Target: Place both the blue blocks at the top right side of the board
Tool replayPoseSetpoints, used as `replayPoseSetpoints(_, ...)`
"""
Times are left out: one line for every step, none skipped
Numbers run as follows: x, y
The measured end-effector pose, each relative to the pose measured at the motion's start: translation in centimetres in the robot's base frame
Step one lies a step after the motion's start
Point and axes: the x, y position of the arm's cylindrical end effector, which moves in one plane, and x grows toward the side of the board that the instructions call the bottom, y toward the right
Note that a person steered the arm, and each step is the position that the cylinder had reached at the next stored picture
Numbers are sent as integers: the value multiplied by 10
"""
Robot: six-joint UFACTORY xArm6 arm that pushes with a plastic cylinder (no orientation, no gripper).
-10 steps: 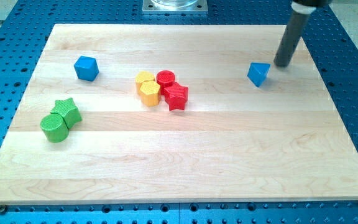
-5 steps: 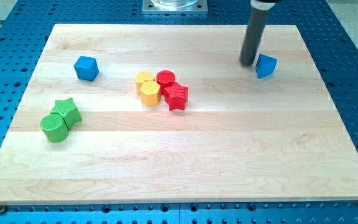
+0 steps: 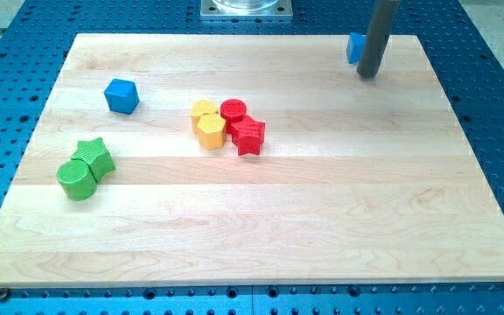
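One blue block [image 3: 354, 46] sits near the board's top edge toward the view's right, partly hidden behind my rod. My tip [image 3: 369, 73] rests on the board just right of and below that block, touching or nearly touching it. A second blue block [image 3: 122, 95], a cube-like shape, lies at the upper left of the board, far from my tip.
Two yellow blocks [image 3: 208, 123] and two red blocks [image 3: 242, 124], one a red star, cluster at the board's middle. A green star [image 3: 95, 155] and a green cylinder [image 3: 75, 179] sit at the left. The wooden board [image 3: 261, 219] lies on a blue perforated table.
The right blue block moved from mid-right up to near the board's top edge. My tip went left around it, then up and right beside it. The other blocks stayed still.
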Motion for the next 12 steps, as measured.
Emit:
replayPoseSetpoints(-41, -31)
replayPoseSetpoints(-57, 20)
replayPoseSetpoints(-47, 30)
replayPoseSetpoints(-53, -71)
replayPoseSetpoints(-82, -205)
replayPoseSetpoints(-45, -361)
replayPoseSetpoints(39, -421)
replayPoseSetpoints(61, -380)
replayPoseSetpoints(49, -258)
replayPoseSetpoints(15, -180)
replayPoseSetpoints(21, -223)
replayPoseSetpoints(-12, -191)
